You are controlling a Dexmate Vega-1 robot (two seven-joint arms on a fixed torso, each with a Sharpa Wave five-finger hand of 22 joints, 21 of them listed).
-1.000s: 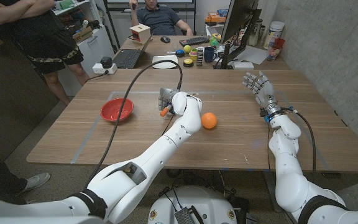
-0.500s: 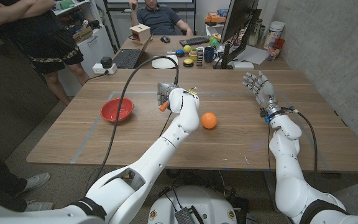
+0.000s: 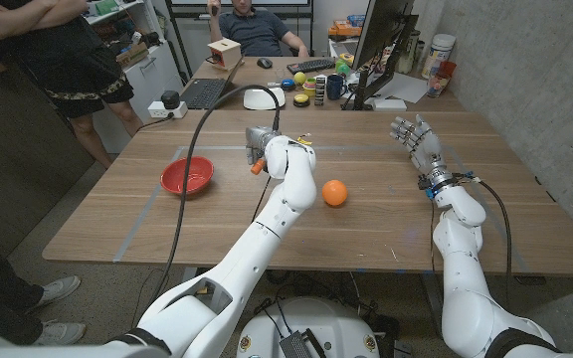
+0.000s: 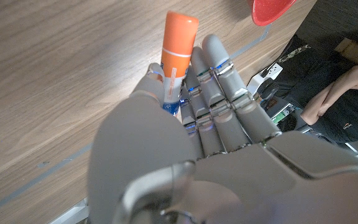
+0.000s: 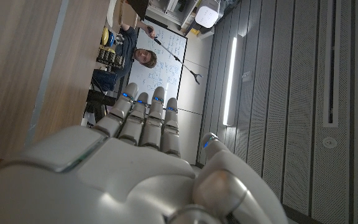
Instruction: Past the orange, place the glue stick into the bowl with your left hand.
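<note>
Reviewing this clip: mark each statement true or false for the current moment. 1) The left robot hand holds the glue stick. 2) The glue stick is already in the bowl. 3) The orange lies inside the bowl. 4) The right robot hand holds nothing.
1) True: the left robot hand grips the glue stick.
2) False: the glue stick is in the hand, short of the red bowl.
3) False: the orange lies on the table, apart from the bowl.
4) True: the right robot hand is raised, fingers apart.

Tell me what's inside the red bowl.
Nothing shows inside the red bowl; its visible interior looks bare. The glue stick is in the left hand, above the table, short of it.
</note>
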